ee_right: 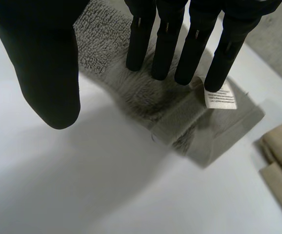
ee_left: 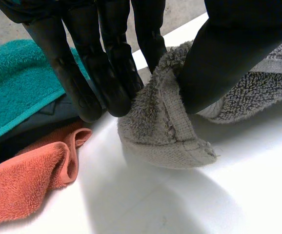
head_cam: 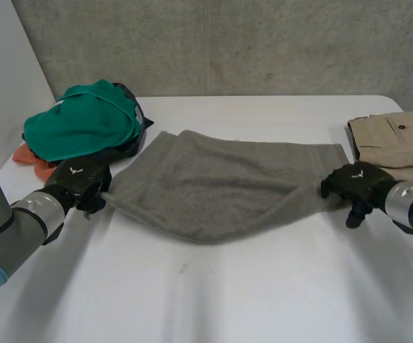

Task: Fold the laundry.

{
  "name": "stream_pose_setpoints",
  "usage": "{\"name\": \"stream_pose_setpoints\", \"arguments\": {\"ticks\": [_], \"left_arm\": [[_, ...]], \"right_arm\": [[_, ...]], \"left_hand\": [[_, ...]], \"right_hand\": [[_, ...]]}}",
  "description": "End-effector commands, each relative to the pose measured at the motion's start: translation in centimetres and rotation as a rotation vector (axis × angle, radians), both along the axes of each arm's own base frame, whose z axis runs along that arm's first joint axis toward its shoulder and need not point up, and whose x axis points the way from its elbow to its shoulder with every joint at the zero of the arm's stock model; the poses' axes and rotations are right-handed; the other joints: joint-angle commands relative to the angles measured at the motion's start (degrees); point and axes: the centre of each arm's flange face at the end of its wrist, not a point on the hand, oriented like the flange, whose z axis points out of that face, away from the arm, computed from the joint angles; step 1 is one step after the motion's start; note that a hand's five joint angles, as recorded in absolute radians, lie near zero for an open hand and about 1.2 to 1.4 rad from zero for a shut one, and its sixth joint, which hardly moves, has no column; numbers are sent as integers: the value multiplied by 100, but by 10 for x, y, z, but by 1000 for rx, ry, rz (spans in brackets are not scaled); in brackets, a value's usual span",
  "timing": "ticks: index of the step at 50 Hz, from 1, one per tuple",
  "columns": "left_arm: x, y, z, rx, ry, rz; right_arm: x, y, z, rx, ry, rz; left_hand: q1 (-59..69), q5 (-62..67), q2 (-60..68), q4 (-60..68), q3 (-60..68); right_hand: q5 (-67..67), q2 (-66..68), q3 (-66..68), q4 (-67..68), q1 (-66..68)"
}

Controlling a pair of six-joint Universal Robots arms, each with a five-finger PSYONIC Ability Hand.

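At the grey towel's [head_cam: 221, 186] left-hand corner, the left hand [ee_left: 97, 78] is clamped on the cloth: its fingers and thumb pinch the hemmed corner [ee_left: 172, 131] and hold it bunched just off the white table [head_cam: 214, 300]. At the towel's opposite corner, the right hand [ee_right: 48, 63] is spread, its straight fingers [ee_right: 165, 44] over the corner by the sewn-in label [ee_right: 220, 95] and its thumb well apart from them, so nothing is pinched there. Whether those fingertips press the cloth I cannot tell.

Between the hands the towel lies across the table, its near edge sagging in a curve. Beyond its left corner sits a heap with a green towel [head_cam: 85, 121] and an orange cloth [ee_left: 29, 180]; beyond its right corner lie folded khaki trousers [head_cam: 399, 139].

This looks like the grasping step before a fold. The right hand probably needs to close on its corner first; then both corners could be lifted together and carried to the towel's far edge.
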Motion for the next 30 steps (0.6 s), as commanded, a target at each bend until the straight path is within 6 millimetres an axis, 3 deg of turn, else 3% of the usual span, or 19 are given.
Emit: {"name": "stream_pose_setpoints", "arguments": {"ticks": [1, 18, 21, 22, 24, 28, 30], "left_arm": [[-3, 0, 0, -4, 0, -10], [-7, -8, -2, -9, 0, -17], [-7, -9, -3, -7, 0, -17], [-7, -9, -4, -3, -1, -15], [-6, -9, -3, -1, -2, -12], [-4, -5, 2, 10, -5, -2], [-2, 1, 12, 25, -9, 7]], "right_arm": [[14, -17, 0, -83, -10, 31], [30, -43, -30, -125, 54, 68], [31, -45, -36, -125, 65, 71], [31, -47, -36, -134, 66, 72], [31, -51, -33, -160, 61, 63], [27, -55, -14, -202, 34, 5], [22, -48, 9, -202, 2, -28]], "left_hand": [[1332, 1376, 1159, 1129, 1190], [1332, 1376, 1159, 1129, 1190], [1332, 1376, 1159, 1129, 1190], [1332, 1376, 1159, 1129, 1190], [1332, 1376, 1159, 1129, 1190], [1332, 1376, 1159, 1129, 1190], [1332, 1376, 1159, 1129, 1190]], "right_hand": [[369, 225, 222, 225, 173], [755, 611, 609, 611, 559], [1442, 1298, 1295, 1298, 1246], [2478, 2334, 2331, 2334, 2282], [4864, 4720, 4717, 4720, 4668], [4913, 4769, 4766, 4769, 4717], [4913, 4769, 4766, 4769, 4717]]}}
